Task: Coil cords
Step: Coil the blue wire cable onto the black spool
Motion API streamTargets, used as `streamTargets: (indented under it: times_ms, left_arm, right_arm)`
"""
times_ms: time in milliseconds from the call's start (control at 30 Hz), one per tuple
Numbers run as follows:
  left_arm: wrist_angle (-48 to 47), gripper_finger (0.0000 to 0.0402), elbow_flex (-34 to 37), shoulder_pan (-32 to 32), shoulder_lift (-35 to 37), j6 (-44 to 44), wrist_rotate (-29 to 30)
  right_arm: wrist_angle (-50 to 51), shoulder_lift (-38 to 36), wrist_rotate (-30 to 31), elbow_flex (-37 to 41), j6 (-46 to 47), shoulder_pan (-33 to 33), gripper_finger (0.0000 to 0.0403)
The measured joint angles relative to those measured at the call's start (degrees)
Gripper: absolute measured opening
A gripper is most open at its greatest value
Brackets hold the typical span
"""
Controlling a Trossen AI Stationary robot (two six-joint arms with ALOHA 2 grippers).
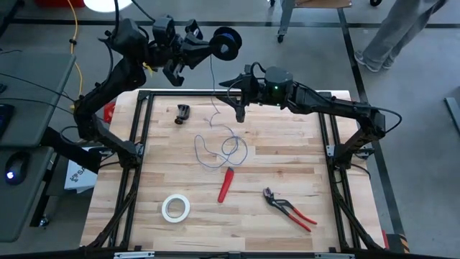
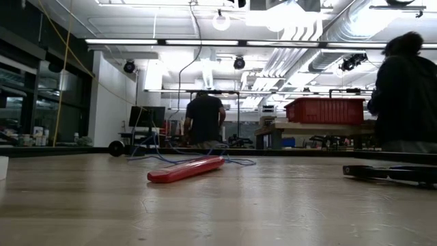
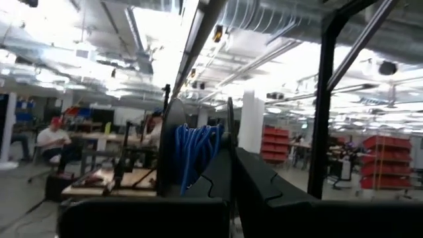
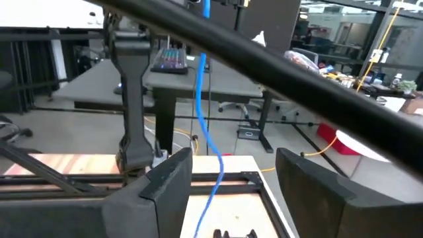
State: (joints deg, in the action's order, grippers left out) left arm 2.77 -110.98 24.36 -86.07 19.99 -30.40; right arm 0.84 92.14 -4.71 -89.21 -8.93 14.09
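Item: wire (image 1: 223,147), thin, blue-violet, limp; judged very light, prone to tangle and slip from a pinch. Location: loose loops on the table (image 1: 287,155) mid-board, one strand rising to the spool (image 1: 227,43), which is held up beyond the far edge. Left gripper (image 1: 205,44): clenched on the spool, some turns already wound on it. Right gripper (image 1: 240,108): jaws spread, empty, above the far table edge, the strand hanging just in front of its fingers (image 4: 170,178). Suggested hold: the rising strand, lightly, as a guide. Nearby: red tool (image 1: 226,184) just beside the loops, a likely snag; black clip (image 1: 182,114), pliers (image 1: 289,208), tape roll (image 1: 175,207), all apart from the wire.
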Motion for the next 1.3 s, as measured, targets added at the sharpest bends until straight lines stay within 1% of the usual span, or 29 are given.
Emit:
streamTargets:
  times_ms: [133, 300, 433, 533, 633, 800, 867, 1033, 1100, 1200, 1300]
  left_arm:
    - [1.95, 0.0000, 0.00, -0.53, -1.25, 0.97, -0.04]
    - [2.11, 0.0000, 0.02, -0.48, -2.52, 2.64, 0.07]
    - [4.75, 0.0000, 0.02, -0.48, -3.46, 3.97, -0.21]
    - [4.90, 0.0000, 0.02, -0.48, -3.50, 3.95, -0.35]
    - [4.93, 0.0000, 0.02, -0.48, -3.49, 4.26, -0.37]
    - [4.92, 0.0000, 0.02, -0.48, -3.44, 5.01, -0.43]
    - [4.96, 0.0000, 0.02, -0.48, -3.42, 5.01, -0.43]
    - [6.31, 0.0000, 0.02, -0.48, -3.42, 5.33, -0.42]
    - [6.33, 0.0000, 0.02, -0.48, -3.33, 5.33, -0.43]
    - [6.33, 0.0000, 0.02, -0.48, -3.33, 5.41, -0.43]
    - [6.50, 0.0000, 0.02, -0.48, -3.33, 5.50, -0.45]
  right_arm:
    - [-0.28, 0.00, -1.84, 0.00, 1.22, -0.30, 0.0210]
    - [-0.30, 0.00, -1.96, 0.00, 1.18, -1.18, 0.0210]
    - [-0.33, 0.00, -1.95, 0.00, 1.13, -1.65, 0.0210]
    - [-0.30, 0.00, -1.69, 0.00, 1.14, -1.81, 0.0205]
    - [-0.30, 0.00, -0.03, 0.00, 1.01, -1.81, 0.0189]
    - [-0.30, 0.00, 0.11, 0.00, 0.84, -1.81, 0.0160]
    - [-0.28, 0.00, 0.11, 0.00, -0.22, -1.83, 0.0140]
    - [-1.23, 0.00, 0.16, 0.00, 0.01, -2.27, 0.0073]
    - [-1.71, 0.00, 0.19, 0.00, -0.05, -2.25, 0.0056]
    - [-2.63, 0.00, 1.53, 0.00, 0.02, -2.25, 0.0050]
    - [-2.86, -0.02, 1.69, 0.00, -0.08, -2.25, 0.0060]
